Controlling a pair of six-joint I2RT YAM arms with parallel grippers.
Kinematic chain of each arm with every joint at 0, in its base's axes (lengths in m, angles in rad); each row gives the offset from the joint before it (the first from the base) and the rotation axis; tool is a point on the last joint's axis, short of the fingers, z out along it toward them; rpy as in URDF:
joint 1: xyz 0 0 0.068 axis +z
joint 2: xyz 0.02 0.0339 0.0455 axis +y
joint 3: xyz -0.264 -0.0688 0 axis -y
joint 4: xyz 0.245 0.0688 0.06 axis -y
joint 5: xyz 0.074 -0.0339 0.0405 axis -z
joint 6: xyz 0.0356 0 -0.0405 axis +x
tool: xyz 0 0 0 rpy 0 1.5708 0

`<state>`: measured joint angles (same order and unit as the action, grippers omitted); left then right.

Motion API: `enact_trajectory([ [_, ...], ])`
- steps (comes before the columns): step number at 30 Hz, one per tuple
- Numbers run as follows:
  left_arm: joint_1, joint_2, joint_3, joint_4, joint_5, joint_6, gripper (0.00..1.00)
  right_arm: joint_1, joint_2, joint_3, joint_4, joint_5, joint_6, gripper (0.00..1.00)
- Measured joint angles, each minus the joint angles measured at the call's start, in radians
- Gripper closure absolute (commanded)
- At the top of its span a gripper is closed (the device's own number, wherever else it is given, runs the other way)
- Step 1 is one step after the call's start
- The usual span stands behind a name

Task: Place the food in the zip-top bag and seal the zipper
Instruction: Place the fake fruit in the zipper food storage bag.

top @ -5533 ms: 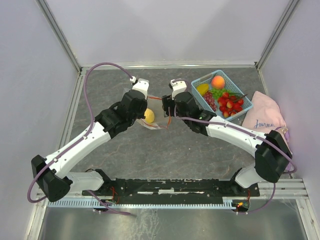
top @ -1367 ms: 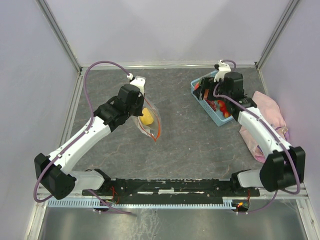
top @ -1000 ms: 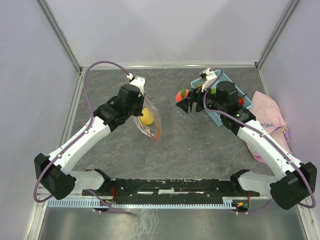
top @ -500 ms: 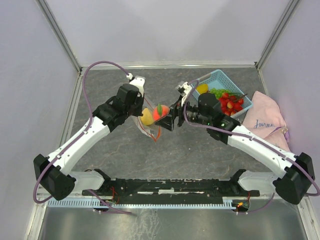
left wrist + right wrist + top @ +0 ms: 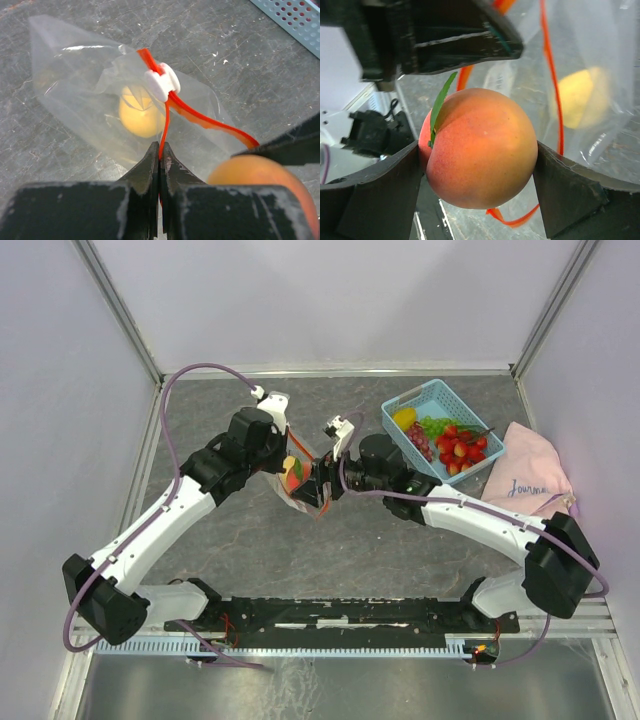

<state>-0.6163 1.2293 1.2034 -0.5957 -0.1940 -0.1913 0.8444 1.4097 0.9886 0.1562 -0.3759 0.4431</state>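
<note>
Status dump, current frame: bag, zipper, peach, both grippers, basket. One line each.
zip-top bag: mouth open, held by its strip, yellow fruit inside
zipper: unsealed, slider at one end
peach: gripped, at the bag's mouth
left gripper: shut on zipper
right gripper: shut on peach
basket: part full, strawberries inside

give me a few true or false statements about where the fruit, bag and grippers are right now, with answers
1. The right gripper grips the peach by the mouth of the zip-top bag. True.
2. The left gripper hangs open above the bag. False: it is shut on the zipper.
3. A yellow fruit lies inside the bag. True.
4. The blue basket holds nothing. False: strawberries and grapes lie in it.
5. The pink cloth lies between the two arms. False: in the top view it lies right of the basket.
</note>
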Motion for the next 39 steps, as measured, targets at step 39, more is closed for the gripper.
enact_trajectory([
  [39,0.006,-0.003,0.0,0.027,0.201,-0.075,0.97,0.0,0.21,0.091,-0.007,0.288,0.078,0.28],
])
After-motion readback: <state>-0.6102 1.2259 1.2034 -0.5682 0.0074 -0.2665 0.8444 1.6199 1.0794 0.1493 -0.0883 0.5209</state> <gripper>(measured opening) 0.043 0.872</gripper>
